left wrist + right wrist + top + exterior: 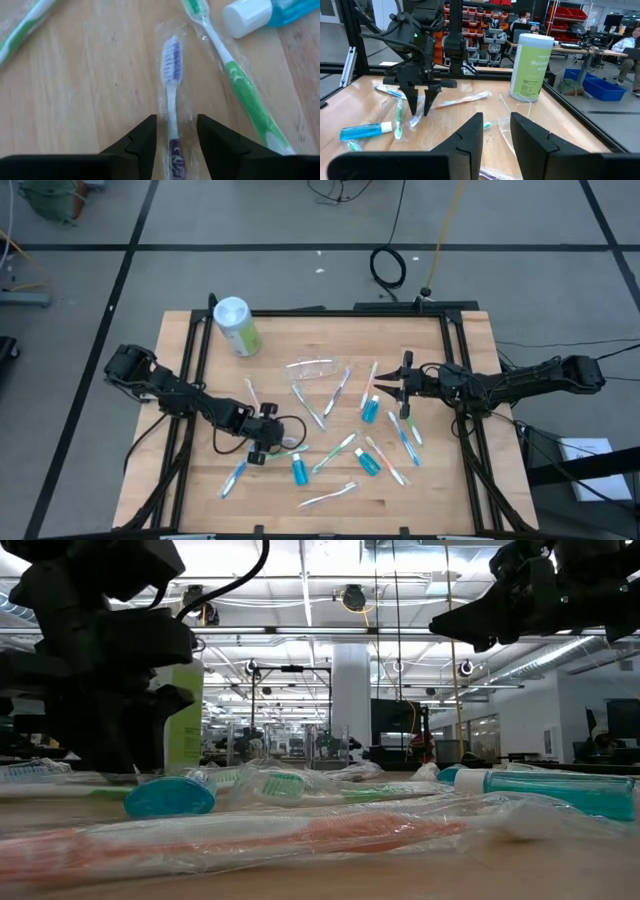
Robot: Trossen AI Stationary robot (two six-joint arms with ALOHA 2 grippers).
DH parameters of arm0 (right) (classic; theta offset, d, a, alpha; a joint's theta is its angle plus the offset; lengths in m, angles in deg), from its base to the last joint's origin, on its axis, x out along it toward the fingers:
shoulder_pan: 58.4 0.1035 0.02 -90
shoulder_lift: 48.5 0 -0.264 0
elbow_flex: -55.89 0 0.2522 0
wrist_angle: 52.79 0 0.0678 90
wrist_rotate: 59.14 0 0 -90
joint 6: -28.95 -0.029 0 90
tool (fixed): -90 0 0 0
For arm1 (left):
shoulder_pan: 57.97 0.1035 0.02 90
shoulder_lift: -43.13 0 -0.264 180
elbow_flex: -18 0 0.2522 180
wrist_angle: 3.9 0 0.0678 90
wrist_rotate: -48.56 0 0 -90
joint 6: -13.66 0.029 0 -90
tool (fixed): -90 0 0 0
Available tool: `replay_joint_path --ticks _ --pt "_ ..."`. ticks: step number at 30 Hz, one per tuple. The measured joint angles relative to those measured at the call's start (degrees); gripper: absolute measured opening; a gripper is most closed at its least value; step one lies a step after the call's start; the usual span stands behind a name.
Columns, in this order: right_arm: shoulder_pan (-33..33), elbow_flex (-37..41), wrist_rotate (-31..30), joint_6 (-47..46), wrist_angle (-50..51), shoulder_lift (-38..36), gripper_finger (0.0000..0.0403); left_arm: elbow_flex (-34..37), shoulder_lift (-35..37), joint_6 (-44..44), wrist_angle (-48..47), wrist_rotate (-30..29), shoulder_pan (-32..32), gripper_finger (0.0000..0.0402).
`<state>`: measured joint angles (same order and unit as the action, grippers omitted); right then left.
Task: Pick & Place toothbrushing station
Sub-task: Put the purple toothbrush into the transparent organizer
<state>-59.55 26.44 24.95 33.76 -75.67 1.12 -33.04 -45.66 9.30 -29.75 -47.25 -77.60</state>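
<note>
Wrapped toothbrushes and small blue white-capped tubes (298, 470) lie scattered flat on the wooden table (200, 360). A clear plastic holder (318, 367) lies at the table's middle, toward the far side. My left gripper (175, 135) points steeply down at the near left, open. Its fingers stand on either side of the handle of a purple-and-white wrapped toothbrush (172, 65); I cannot tell whether they touch it. My right gripper (495, 130) hovers level above the table's right part (398, 385), open, with nothing between its fingers.
A green canister with a white lid (235, 327) stands at the far left. A green-and-white toothbrush (240, 80) and a blue tube (265, 12) lie close beside the purple one. A black frame (455, 380) borders the table. People sit in the room beyond.
</note>
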Motion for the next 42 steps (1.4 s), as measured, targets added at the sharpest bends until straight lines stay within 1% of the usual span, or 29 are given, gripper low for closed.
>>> replay_joint_path --ticks 2,4,8,9,11,14,17,19,21,23,25,26,28,30,33,37,40,42 --pt "0.0 0.0 0.0 0.5 0.0 0.0 0.0089 0.0 0.0 0.7 0.2 0.3 0.3 0.0119" --pt "0.0 0.0 0.0 0.8 0.0 0.0 0.0089 0.1 0.0 0.7 0.2 0.7 0.5 0.0090" --pt "0.0 0.0 0.0 0.9 0.0 0.0 0.0089 0.1 0.0 -3.5 0.2 1.0 1.2 0.0023" --pt "0.0 0.0 0.0 1.1 0.0 0.0 0.0089 0.1 0.0 -4.7 0.2 0.5 1.3 0.0013" --pt "0.0 0.0 0.0 1.7 0.0 0.0 0.0089 -0.2 -0.1 -6.2 0.2 -1.3 1.6 0.0011" --pt "0.0 0.0 0.0 2.1 0.0 0.0 0.0089 -1.5 -0.3 -6.0 0.2 -6.3 2.0 0.0019" --pt "0.0 0.0 0.0 2.1 -0.3 0.0 0.0089 -4.4 0.8 -5.8 2.1 -10.9 3.1 0.0009" --pt "0.0 0.0 0.0 2.3 -0.4 0.0 0.0089 -6.5 2.1 -7.7 2.4 -14.3 4.3 0.0005" --pt "0.0 0.0 0.0 2.4 -0.3 0.0 0.0089 -8.7 3.9 -11.3 3.4 -20.0 5.4 0.0009" --pt "0.0 0.0 0.0 2.7 -0.1 0.0 0.0089 -11.0 6.7 -12.3 6.5 -26.5 6.3 0.0013" --pt "0.0 0.0 0.0 3.3 0.1 0.0 0.0089 -12.3 10.2 -9.5 8.0 -31.8 7.1 0.0012" --pt "0.0 0.0 0.0 3.5 0.1 0.0 0.0089 -12.7 11.7 -6.9 9.6 -33.4 7.5 0.0009" --pt "0.0 0.0 0.0 3.6 0.3 0.0 0.0089 -12.8 15.3 -2.2 13.2 -33.6 8.5 0.0003" --pt "0.0 0.0 0.0 3.6 0.7 0.0 0.0089 -12.8 19.1 0.8 17.4 -32.7 9.7 0.0005" --pt "0.0 0.0 0.0 3.5 1.3 0.0 0.0089 -12.5 23.3 5.8 19.7 -32.0 11.3 0.0012" --pt "0.0 0.0 0.0 3.6 1.9 0.0 0.0089 -10.1 24.9 11.5 25.3 -31.7 13.5 0.0003" --pt "0.0 0.0 0.0 3.8 1.8 0.0 0.0089 -5.1 24.7 13.1 35.5 -29.8 15.6 0.0007" --pt "0.0 0.0 0.0 4.5 1.7 0.0 0.0089 -1.0 23.4 12.6 44.8 -27.3 17.5 0.0006"
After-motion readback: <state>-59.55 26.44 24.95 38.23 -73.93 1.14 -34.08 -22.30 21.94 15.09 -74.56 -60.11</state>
